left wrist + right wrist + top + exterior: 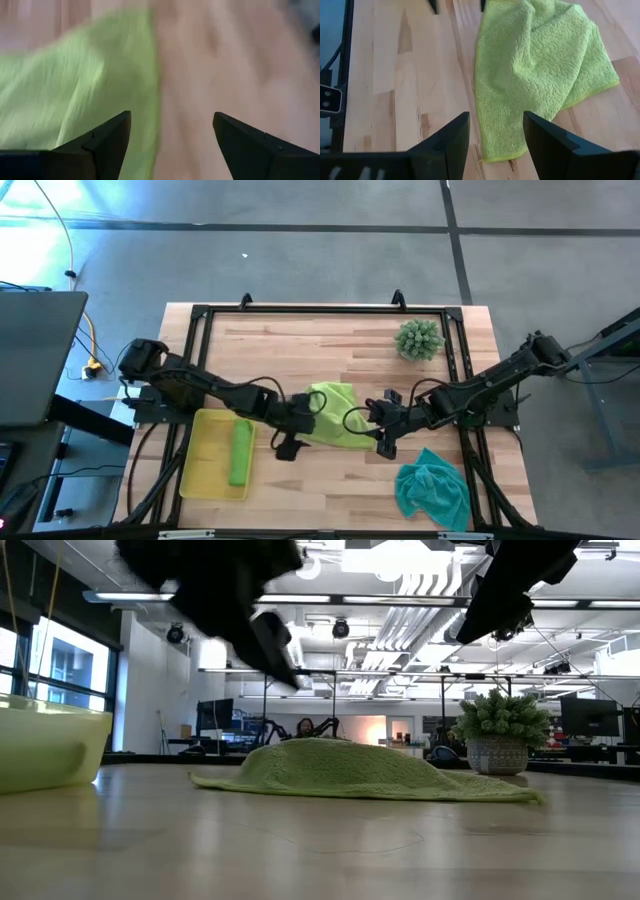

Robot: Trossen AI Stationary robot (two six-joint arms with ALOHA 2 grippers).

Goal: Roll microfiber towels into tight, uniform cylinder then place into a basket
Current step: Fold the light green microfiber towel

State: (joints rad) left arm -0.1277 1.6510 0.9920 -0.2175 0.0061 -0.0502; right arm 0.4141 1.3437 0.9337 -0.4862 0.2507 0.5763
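We see the wooden table (300, 350) first, spanning the whole workspace under both dark arms. On its left side lies the yellow basket (200, 460), its long axis running from the near edge toward the far edge. Inside it rests a rolled lime green towel (240, 452), a cylinder lying along that same near-to-far line, against the basket's right wall.

Near the table's middle lies the loose lime green towel (335, 415), spread unevenly with a low hump in the low view (340, 768); its longer side runs roughly left to right, slightly slanted. At the near right we find the teal towel (432, 490), crumpled in a heap with no clear axis. The spiky green plant (419, 338) stands in a pot at the far right.

The left gripper (290, 442) hangs just beside the loose towel's left edge, its fingers (107, 145) spread apart and holding nothing. The right gripper (386, 442) hangs at that towel's right edge, fingers (447, 142) likewise parted and empty, pointing across the cloth.
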